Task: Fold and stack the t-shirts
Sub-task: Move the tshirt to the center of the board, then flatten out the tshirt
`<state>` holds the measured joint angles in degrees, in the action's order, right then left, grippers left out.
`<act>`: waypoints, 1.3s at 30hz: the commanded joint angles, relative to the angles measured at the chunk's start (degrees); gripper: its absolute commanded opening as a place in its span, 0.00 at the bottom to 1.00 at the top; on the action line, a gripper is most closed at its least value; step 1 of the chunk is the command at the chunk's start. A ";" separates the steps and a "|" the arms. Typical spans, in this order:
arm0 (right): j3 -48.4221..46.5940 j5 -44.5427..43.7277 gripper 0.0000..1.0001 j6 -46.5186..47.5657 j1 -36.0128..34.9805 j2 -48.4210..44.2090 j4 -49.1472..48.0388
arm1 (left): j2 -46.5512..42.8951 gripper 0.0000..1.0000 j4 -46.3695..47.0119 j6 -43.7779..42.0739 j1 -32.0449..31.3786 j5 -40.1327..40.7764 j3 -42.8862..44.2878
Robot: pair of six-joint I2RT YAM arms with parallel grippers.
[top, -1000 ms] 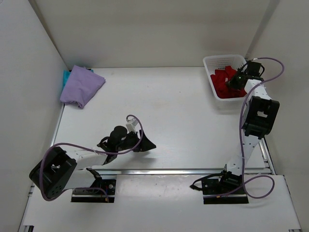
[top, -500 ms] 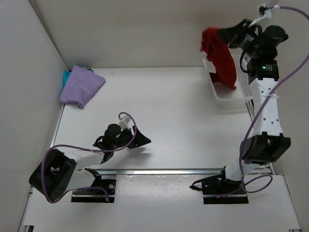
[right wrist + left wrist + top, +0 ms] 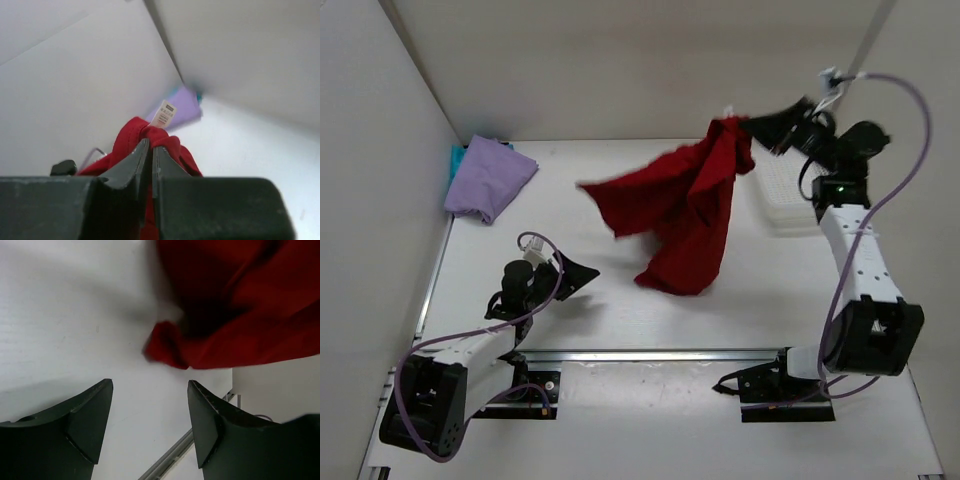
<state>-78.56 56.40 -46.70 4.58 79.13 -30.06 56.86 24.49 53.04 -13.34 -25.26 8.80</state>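
Your right gripper (image 3: 752,126), jaws pinching cloth beside the white tag (image 3: 164,113), hangs the red shirt (image 3: 685,205) mid-frame. It looks light, limp and billowy. The left gripper (image 3: 578,275), jaws spread at lower left, should take a free hem.

We find the table (image 3: 770,290) blocked through its middle: the deep red t-shirt (image 3: 685,205) hangs from the clamped right gripper (image 3: 750,126) at 1 o'clock and drapes down toward 6. The white basket (image 3: 785,192) sits at 2 o'clock. At 10 o'clock the lavender t-shirt (image 3: 490,180) lies over the teal t-shirt (image 3: 454,160) in the corner. Bare surface runs between that pile and the red cloth, and along 4 to 5 o'clock. The left gripper (image 3: 578,272), jaws apart at 7 o'clock, has a bare strip before the red hem.
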 commanded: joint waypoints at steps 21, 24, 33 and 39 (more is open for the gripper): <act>21.97 -55.43 0.24 28.84 -20.61 -2.42 36.12 | 5.19 0.62 -4.97 -5.66 -9.69 11.20 4.92; 19.33 -56.23 0.10 29.82 -30.82 2.93 38.14 | 2.74 0.60 -7.17 -6.01 -5.83 8.38 4.56; 7.91 -51.65 0.37 33.77 -47.63 24.46 36.47 | -2.63 0.58 -12.28 -6.55 -1.33 4.69 2.03; 2.19 -51.92 0.41 33.78 -48.96 32.74 34.82 | -3.07 0.52 -12.36 -5.22 -2.04 7.41 0.69</act>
<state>-73.71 5.21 -14.13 -44.58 111.92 7.25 54.89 12.86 47.66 -14.79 -18.87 10.02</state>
